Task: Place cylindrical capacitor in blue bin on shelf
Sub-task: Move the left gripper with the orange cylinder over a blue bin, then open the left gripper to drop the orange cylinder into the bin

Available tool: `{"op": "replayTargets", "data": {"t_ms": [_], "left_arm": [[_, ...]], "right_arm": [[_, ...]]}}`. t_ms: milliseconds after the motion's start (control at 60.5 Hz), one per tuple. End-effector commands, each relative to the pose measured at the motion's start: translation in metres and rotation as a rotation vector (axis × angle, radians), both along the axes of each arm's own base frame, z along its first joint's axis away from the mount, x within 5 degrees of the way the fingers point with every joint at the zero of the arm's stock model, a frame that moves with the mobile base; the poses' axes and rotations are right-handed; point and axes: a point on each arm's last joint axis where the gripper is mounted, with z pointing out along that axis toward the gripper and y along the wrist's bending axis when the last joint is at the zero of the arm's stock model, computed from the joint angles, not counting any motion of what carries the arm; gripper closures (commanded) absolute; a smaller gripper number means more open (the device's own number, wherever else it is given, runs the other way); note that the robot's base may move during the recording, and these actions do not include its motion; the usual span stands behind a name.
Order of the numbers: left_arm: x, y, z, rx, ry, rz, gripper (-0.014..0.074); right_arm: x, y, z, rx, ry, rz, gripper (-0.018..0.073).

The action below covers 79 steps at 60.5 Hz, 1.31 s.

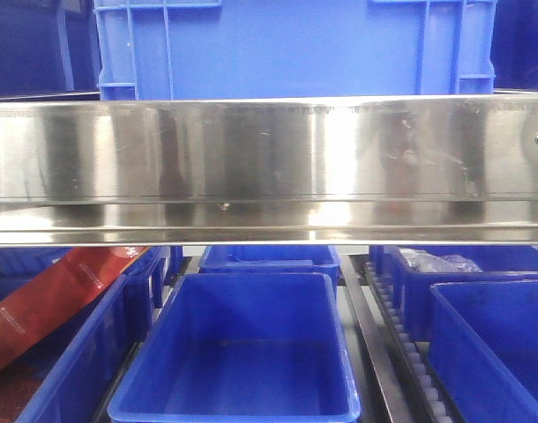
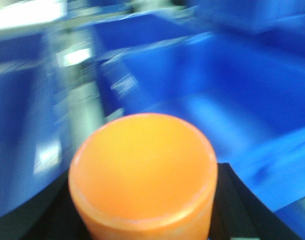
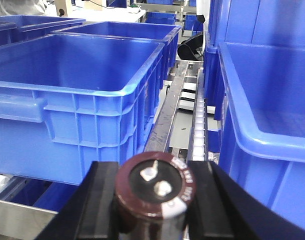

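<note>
1. Right gripper [image 3: 155, 196]: jaws are closed on the cylindrical capacitor [image 3: 153, 190], one black finger on each side of its maroon body. The terminal end faces the right wrist camera. Grip looks centred.
2. Position: the capacitor is held in the air on the near side of the bins, roughly in line with the roller track [image 3: 197, 125]. That track runs between the left blue bin [image 3: 92, 120] and the right blue bin [image 3: 252, 137]. It is inside neither bin.
3. Left gripper [image 2: 142, 210]: an orange cylinder [image 2: 142, 170] sits between its jaws. They appear closed on it, but the frame is badly blurred, so this is tentative.
4. Front view: the shelf [image 1: 269, 167] rail spans the frame, and an open centre bin [image 1: 234, 411] sits below it. Neither arm shows in this view.
5. Step in hand, as judged: carry the capacitor over a bin rim and release it.
6. Technique:
   - Lift enough to clear the rim.
   - Move sideways off the track until the part is fully over the bin floor.
   - Lower it inside the walls before opening the jaws. A squat cylinder will roll or bounce if dropped from height.
7. Risks: clipping the rim, or releasing over the track gap.
</note>
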Motion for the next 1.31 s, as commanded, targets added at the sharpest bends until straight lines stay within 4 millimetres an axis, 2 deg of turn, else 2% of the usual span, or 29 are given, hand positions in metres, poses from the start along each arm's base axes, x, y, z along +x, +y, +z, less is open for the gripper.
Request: {"op": "replayTargets", "data": {"t_ms": [0, 33, 132, 248, 281, 430, 529, 645, 678, 843, 942, 1041, 1140, 1207, 1289], "left_arm": [[0.026, -0.035, 0.013, -0.006, 0.003, -0.088, 0.0707], [0.035, -0.048, 0.019, -0.011, -0.007, -0.115, 0.0707], [0.068, -0.082, 0.018, -0.003, 0.007, -0.153, 0.0707], [0.105, -0.114, 0.004, 0.018, 0.042, -0.167, 0.0707], [0.120, -0.125, -0.008, 0.035, 0.071, -0.167, 0.0707], [0.151, -0.146, -0.039, 0.071, 0.132, -0.166, 0.0707], [0.162, -0.154, -0.057, 0.096, 0.176, -0.166, 0.0689], [0.169, -0.159, -0.069, 0.110, 0.199, -0.166, 0.0563], [0.170, -0.160, -0.071, 0.113, 0.204, -0.166, 0.0475], [0.171, -0.160, -0.072, 0.108, 0.210, -0.165, 0.0143], [0.169, -0.159, -0.069, 0.104, 0.208, -0.165, 0.0002], [0.164, -0.156, -0.062, 0.096, 0.205, -0.167, -0.0002], [0.154, -0.149, -0.050, 0.089, 0.199, -0.168, 0.0031], [0.144, -0.141, -0.039, 0.086, 0.194, -0.169, 0.0087], [0.125, -0.128, -0.021, 0.089, 0.192, -0.171, 0.0216]], "right_arm": [[0.000, 0.000, 0.001, 0.001, -0.024, 0.000, 0.0721], [0.000, 0.000, 0.002, 0.004, -0.024, 0.002, 0.0721], [0.000, 0.001, 0.002, 0.012, -0.022, 0.006, 0.0721], [0.000, 0.001, 0.002, 0.024, -0.020, 0.013, 0.0721], [0.000, 0.001, 0.002, 0.025, -0.020, 0.013, 0.0721], [0.000, 0.002, 0.001, 0.031, -0.015, 0.017, 0.0721], [0.000, 0.002, 0.001, 0.038, -0.011, 0.022, 0.0721], [0.000, 0.003, 0.001, 0.040, -0.011, 0.023, 0.0721], [0.000, 0.003, 0.001, 0.040, -0.011, 0.023, 0.0721], [0.000, 0.003, 0.001, 0.040, -0.011, 0.023, 0.0721], [0.000, 0.003, 0.001, 0.040, -0.011, 0.023, 0.0721], [0.000, 0.003, 0.001, 0.040, -0.011, 0.023, 0.0721], [0.000, 0.003, 0.001, 0.040, -0.011, 0.023, 0.0721], [0.000, 0.003, 0.001, 0.040, -0.011, 0.023, 0.0721], [0.000, 0.003, 0.001, 0.040, -0.011, 0.023, 0.0721]]}}
